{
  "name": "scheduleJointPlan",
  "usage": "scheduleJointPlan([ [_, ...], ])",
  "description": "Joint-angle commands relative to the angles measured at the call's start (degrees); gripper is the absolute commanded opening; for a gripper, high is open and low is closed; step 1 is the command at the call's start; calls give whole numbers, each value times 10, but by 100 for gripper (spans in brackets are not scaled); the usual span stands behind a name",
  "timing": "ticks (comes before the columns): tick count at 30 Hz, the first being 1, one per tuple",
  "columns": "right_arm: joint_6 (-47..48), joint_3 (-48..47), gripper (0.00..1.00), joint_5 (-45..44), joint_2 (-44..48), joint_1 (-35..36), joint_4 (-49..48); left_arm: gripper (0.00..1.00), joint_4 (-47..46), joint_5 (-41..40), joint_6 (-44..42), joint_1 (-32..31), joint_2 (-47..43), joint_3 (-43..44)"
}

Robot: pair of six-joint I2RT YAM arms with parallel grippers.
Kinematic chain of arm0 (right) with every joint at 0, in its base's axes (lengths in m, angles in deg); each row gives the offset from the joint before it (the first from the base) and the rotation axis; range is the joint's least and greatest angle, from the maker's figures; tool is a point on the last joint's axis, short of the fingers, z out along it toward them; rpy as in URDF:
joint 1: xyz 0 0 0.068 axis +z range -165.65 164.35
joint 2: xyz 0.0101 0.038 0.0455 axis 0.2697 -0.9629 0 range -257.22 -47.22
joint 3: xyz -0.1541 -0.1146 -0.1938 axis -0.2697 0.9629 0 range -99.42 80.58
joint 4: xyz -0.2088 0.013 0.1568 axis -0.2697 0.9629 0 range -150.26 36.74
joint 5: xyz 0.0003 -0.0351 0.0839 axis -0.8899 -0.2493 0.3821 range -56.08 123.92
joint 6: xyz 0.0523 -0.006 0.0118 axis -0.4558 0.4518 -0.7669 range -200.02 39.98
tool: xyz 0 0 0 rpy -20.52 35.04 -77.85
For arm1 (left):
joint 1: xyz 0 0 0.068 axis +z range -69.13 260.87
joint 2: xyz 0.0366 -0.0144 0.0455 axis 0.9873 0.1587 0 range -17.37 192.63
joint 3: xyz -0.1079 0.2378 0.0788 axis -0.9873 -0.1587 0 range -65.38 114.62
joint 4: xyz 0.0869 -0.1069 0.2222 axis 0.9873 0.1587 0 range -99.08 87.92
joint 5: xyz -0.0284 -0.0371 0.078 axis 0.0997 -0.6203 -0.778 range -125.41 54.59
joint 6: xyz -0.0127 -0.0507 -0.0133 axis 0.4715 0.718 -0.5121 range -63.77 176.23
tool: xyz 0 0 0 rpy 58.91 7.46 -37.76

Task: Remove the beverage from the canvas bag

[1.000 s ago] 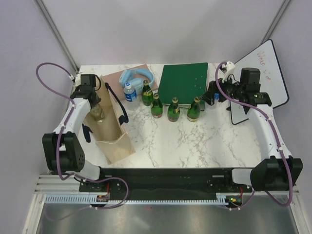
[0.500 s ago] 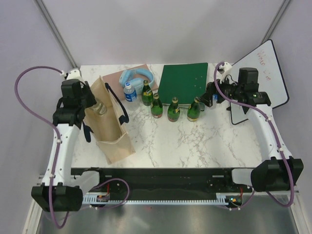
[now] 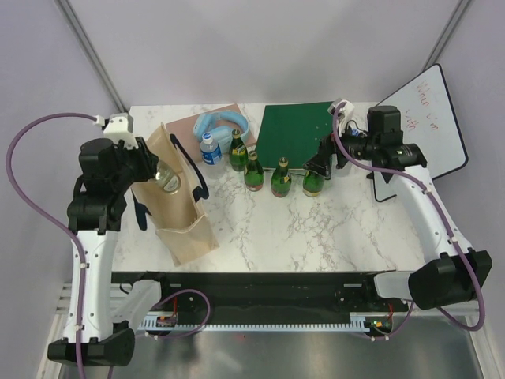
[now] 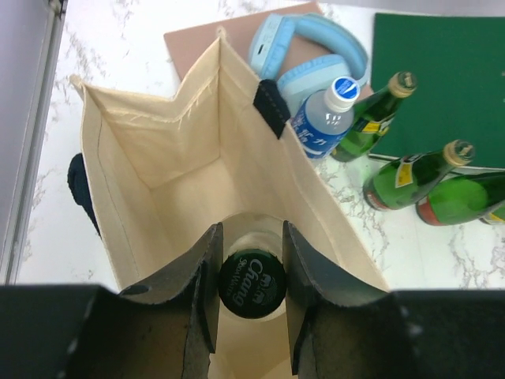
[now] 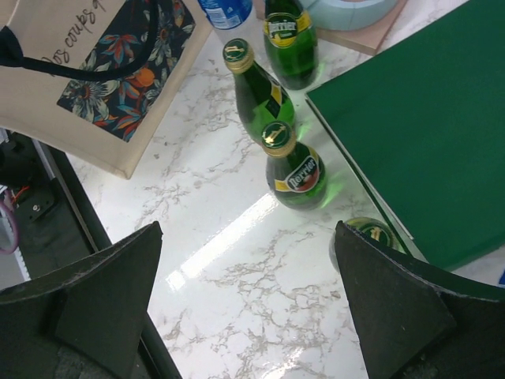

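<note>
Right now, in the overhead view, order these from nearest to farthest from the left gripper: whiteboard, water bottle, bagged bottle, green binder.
1. Bagged bottle, held in the left gripper, far left.
2. Water bottle, back left.
3. Green binder, back centre.
4. Whiteboard, far right.

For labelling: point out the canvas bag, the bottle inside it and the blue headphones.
canvas bag point(image 4: 150, 150): left wrist view, inner wall.
bottle point(image 4: 252, 284): left wrist view, green cap.
blue headphones point(image 4: 306, 79): left wrist view, ear cup.
</note>
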Motion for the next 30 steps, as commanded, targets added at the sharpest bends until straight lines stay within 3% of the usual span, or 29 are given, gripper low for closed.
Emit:
scheduleJointPlan([
  [1,-5,-32,98,19,-6,20,-15,2,-65,61,-24,-2,-35,70],
  [20,-10,-60,98,9,-10,23,-20,2,-64,201,4,-3,-8,218],
  [27,-4,-55,98,-13,5,22,-20,2,-80,253,37,-2,16,229],
  [30,-4,-51,98,-19,11,18,-20,2,-94,266,50,-32,22,231],
])
